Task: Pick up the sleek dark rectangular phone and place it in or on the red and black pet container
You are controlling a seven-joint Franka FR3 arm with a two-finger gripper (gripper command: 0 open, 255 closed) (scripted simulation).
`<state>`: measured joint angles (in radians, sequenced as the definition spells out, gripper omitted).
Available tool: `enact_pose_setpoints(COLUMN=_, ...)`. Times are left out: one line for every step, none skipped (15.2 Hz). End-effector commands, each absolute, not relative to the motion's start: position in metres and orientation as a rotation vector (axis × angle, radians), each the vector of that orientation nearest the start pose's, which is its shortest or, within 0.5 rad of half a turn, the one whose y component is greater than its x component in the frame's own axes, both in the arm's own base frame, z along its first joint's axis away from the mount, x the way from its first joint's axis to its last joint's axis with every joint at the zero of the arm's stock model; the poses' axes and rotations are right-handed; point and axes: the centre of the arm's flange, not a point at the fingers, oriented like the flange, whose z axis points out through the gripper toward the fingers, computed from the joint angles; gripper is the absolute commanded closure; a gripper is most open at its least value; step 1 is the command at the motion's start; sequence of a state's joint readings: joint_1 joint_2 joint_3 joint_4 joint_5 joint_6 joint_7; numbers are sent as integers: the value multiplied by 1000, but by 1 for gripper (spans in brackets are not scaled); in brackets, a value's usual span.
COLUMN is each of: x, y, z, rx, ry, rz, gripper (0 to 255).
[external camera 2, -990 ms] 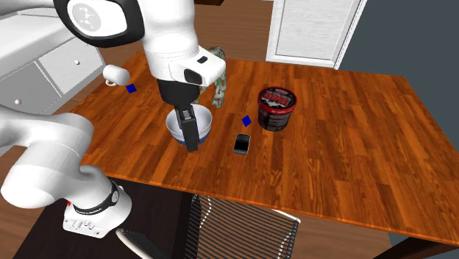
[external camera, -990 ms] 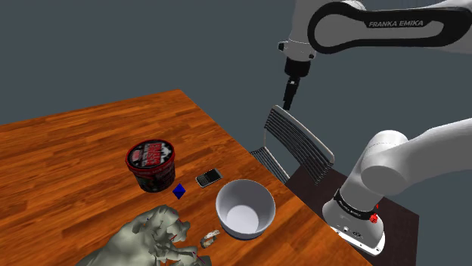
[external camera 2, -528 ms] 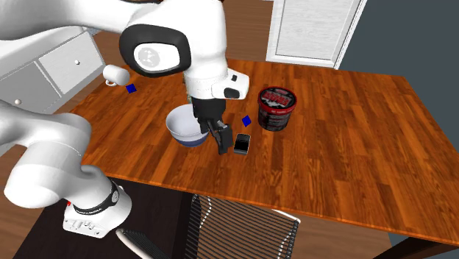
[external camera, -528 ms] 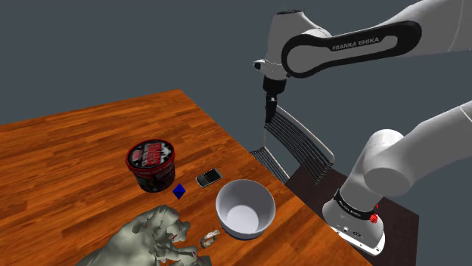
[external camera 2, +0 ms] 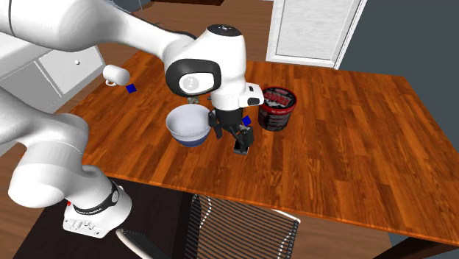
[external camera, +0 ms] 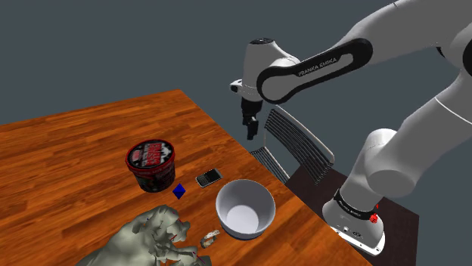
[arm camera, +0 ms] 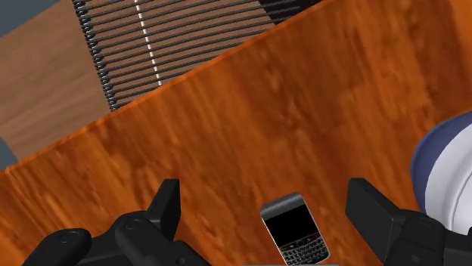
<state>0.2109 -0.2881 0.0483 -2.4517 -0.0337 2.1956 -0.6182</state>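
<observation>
- The words "FRANKA EMIKA" can be read in the shoulder view. They are in white letters on the black band of the white arm (external camera: 314, 69).
- The red and black tub (external camera: 150, 165) has red marks on its lid that look like letters. They are too blurry to read, and it is the same in the second exterior view.
- The phone (arm camera: 295, 229) has rows of tiny keys under its dark screen. The signs on the keys are too small to read.
</observation>
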Motion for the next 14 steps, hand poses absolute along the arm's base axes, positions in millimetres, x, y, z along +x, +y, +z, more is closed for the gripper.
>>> enact_pose_setpoints(x=444, y=128, z=390, rx=-2817, ry=-1486, rz=-47, gripper=0)
enact_pose_setpoints(x=448, y=136, z=381, rx=-2788, ry=-1537, rz=-51, gripper=0)
enact_pose_setpoints(x=452, y=144, z=372, rx=-2758, ry=-1587, rz=-54, gripper=0)
enact_pose_setpoints(x=455, y=152, z=363, rx=-2727, ry=-1637, rz=-57, gripper=0)
enact_pose_setpoints(x=459, y=161, z=354, rx=-2695, ry=-1686, rz=-60, gripper=0)
enact_pose_setpoints(x=462, y=169, z=345, rx=-2663, ry=-1735, rz=-64, gripper=0)
enact_pose_setpoints(x=464, y=178, z=336, rx=-2629, ry=-1783, rz=-67, gripper=0)
enact_pose_setpoints(x=467, y=187, z=327, rx=-2595, ry=-1830, rz=-70, gripper=0)
enact_pose_setpoints(x=469, y=195, z=318, rx=-2559, ry=-1877, rz=-73, gripper=0)
enact_pose_setpoints(x=471, y=204, z=309, rx=-2523, ry=-1922, rz=-76, gripper=0)
enact_pose_setpoints(x=472, y=213, z=300, rx=-2486, ry=-1968, rz=-79, gripper=0)
enact_pose_setpoints(x=473, y=222, z=291, rx=-2449, ry=-2012, rz=-82, gripper=0)
enact_pose_setpoints(x=474, y=232, z=282, rx=-2410, ry=-2056, rz=-85, gripper=0)
enact_pose_setpoints(x=474, y=241, z=273, rx=-2371, ry=-2099, rz=-88, gripper=0)
